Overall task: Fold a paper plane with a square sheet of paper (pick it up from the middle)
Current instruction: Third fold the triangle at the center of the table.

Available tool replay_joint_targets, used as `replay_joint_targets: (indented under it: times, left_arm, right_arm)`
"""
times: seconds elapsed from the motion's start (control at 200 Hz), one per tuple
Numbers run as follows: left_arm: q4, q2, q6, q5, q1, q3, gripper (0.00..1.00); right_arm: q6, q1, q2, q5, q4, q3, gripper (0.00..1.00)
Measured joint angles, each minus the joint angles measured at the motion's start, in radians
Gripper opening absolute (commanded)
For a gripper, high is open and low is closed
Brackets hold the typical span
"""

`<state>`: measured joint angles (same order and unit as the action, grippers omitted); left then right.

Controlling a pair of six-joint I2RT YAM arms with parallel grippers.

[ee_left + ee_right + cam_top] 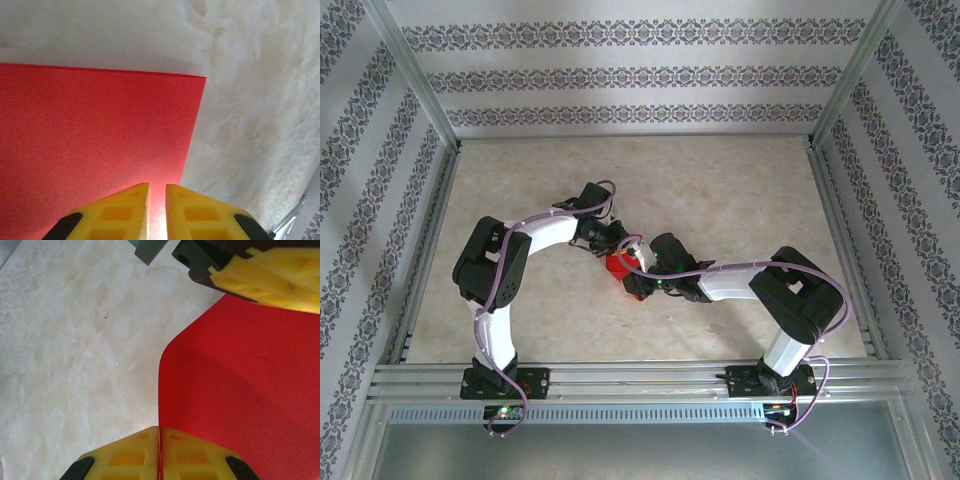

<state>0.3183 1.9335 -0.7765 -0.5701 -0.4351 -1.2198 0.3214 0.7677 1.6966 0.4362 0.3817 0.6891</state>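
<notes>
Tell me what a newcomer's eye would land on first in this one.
The bright red sheet of paper at mid-table, caught between the tips of the two arms, stands out against the pale marbled table. The right claw is shut on one edge, where the sheet bows. The left claw is over the sheet's face near another edge, its yellow fingers a narrow gap apart.

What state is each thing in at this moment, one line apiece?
Thin bright red square sheet of paper: curved, not flat, pinched at one edge.
Left end effector: almost shut over the sheet's face, narrow gap showing.
Right end effector: shut on the sheet's edge.
</notes>
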Motion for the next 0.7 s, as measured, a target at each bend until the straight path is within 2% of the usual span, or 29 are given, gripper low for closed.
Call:
replay_joint_targets:
  times: [0.7]
  left_arm:
    - [0.151,0.078,0.070,0.068,-0.011,-0.087,0.07]
  right_arm:
    - [0.069,-0.046,0.022,0.007,0.012,0.000,0.10]
